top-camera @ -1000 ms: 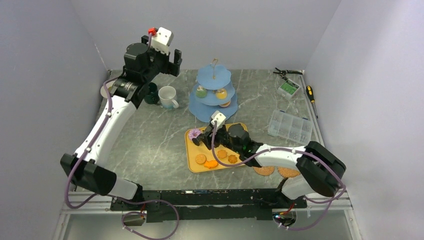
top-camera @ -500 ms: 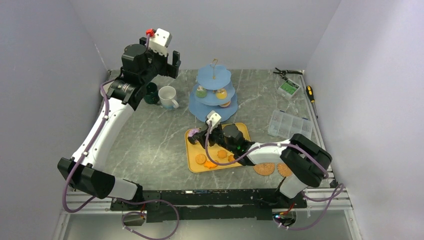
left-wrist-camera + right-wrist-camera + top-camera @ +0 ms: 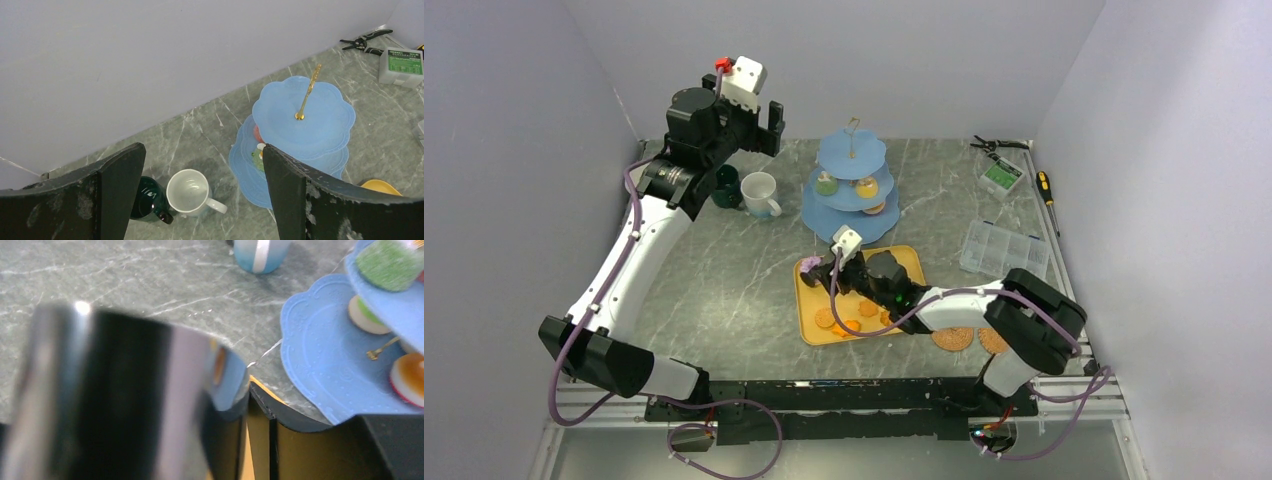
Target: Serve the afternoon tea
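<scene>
Your light-blue three-tier stand (image 3: 839, 160) stands upright toward the back of the desk (image 3: 724, 290), a little right of centre. A thin gold rod rises from its top tier. Its middle tier carries a green-topped cupcake (image 3: 826, 184) and a yellow-topped cupcake (image 3: 865, 187) side by side. Something orange shows on the bottom tier, too hidden to name.

Left of the stand and apart from it is the white mug (image 3: 189, 190), upright, with its handle turned to the right. The dark green mug (image 3: 150, 200) sits just beside it on the left. In front of the stand lies the flat yellow tray (image 3: 812, 298). Several orange biscuits (image 3: 826, 318) sit on its near-left part and a purple doughnut (image 3: 810, 265) at its far-left corner.

Your right gripper (image 3: 822, 272) is low over that corner. You cannot tell whether its jaws are parted or closed on anything, because a blurred, shiny dark shape fills most of the right wrist view. Your left gripper (image 3: 201, 152) is raised high above the two mugs, its jaws spread wide with nothing between them.

Two brown round discs (image 3: 952, 340) lie on the desk just right of the tray, partly under the right arm. Further right are a clear compartment box (image 3: 1004, 250), a small green-and-white box (image 3: 1001, 177), pliers (image 3: 994, 145) and a screwdriver (image 3: 1046, 187).
</scene>
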Controlling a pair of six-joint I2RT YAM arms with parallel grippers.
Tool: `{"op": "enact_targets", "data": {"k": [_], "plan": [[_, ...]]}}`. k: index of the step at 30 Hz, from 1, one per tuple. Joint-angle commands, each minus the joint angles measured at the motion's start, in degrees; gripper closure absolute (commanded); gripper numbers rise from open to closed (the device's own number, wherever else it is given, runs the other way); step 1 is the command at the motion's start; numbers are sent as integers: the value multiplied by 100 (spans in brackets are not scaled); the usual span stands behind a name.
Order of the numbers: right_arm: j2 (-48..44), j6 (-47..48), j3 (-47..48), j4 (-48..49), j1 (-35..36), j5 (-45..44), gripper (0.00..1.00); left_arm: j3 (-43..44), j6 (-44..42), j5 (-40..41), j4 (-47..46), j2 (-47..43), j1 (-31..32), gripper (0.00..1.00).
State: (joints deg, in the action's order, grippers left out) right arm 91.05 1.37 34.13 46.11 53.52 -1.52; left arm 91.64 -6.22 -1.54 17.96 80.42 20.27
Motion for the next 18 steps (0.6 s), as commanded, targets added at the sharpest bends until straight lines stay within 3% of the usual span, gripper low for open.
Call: {"op": "enact_targets", "data": {"k": [1,8,18], "plan": [[-744,348,161,199,18,-540,48,214,116,109,-214,-76,-31,7],[-1224,336,28,28,-583,-619,49,207,109,63,-305,-112,-91,7],[-950,208,17,150,-1190,-564,49,203,89,-5,-328,-108,-137,7]]}}
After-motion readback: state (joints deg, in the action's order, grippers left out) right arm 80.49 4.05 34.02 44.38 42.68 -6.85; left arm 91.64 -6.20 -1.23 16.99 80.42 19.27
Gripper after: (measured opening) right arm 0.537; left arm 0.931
